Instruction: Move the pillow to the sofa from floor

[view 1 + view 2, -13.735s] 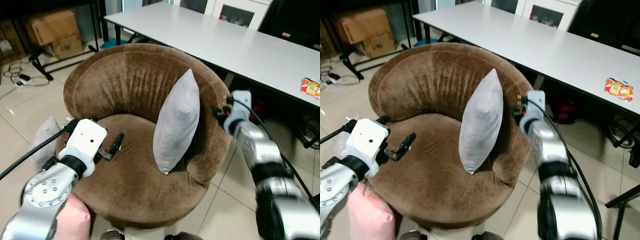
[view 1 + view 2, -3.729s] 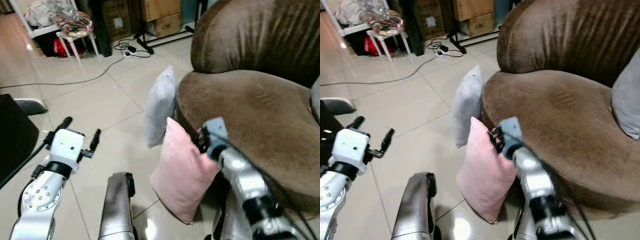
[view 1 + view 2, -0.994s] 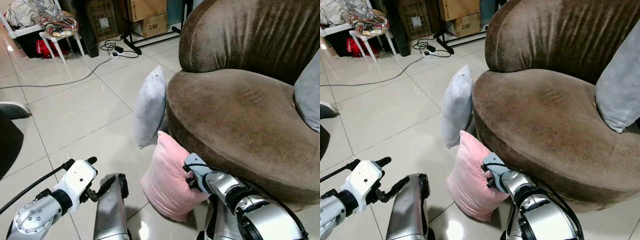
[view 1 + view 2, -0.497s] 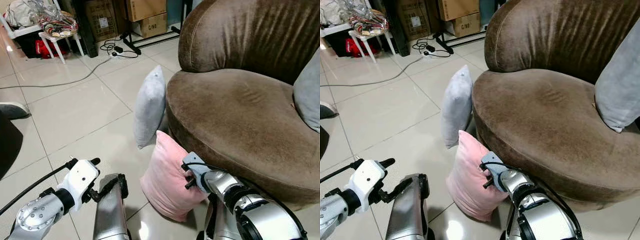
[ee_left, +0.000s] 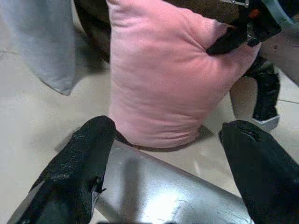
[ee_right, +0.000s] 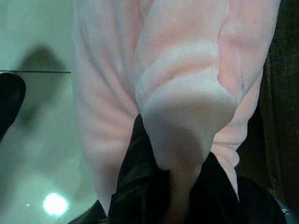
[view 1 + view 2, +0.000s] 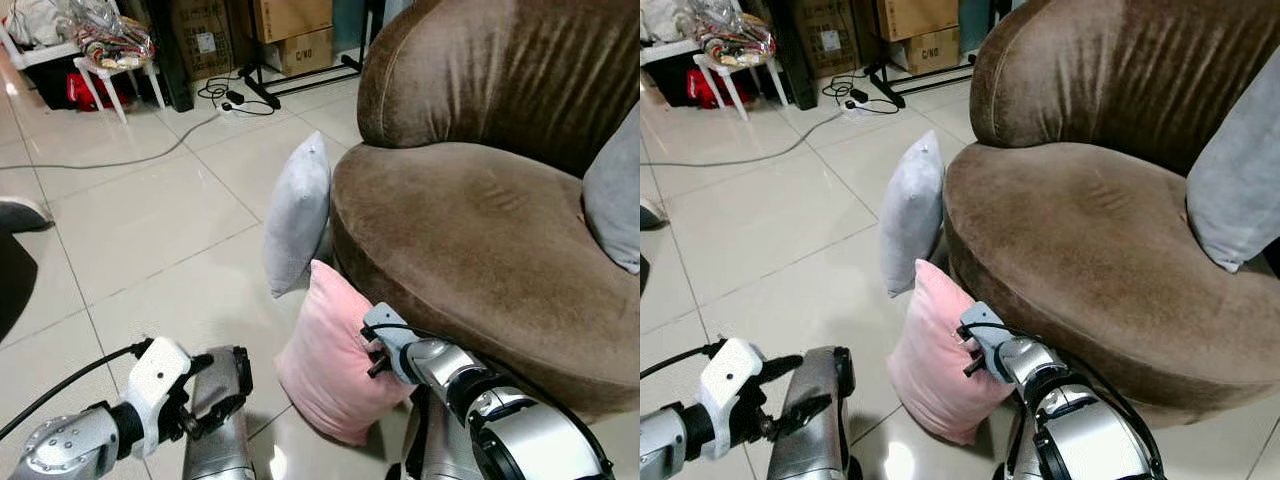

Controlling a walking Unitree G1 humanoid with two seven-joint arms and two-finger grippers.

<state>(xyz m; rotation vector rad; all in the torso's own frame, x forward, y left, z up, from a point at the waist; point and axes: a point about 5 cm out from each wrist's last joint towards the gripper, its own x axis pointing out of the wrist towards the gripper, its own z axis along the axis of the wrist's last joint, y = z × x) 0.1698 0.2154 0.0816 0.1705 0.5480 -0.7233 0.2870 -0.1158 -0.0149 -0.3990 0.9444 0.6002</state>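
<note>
The floor [image 7: 150, 230] is laid with large pale glossy tiles with thin dark joints, and a bright spot of light reflects off it near the bottom edge of the head views. A big round brown armchair [image 7: 480, 230] in soft velvety fabric stands on the right, its curved back rising toward the top edge. Toward the far left corner of the floor a small white stool [image 7: 125, 75] carries a heap of crumpled bags. Beside it stand cardboard boxes [image 7: 295, 30] against dark furniture legs. A power strip [image 7: 230, 98] lies on the tiles there, and a grey cable [image 7: 120, 160] runs from it across the floor.
</note>
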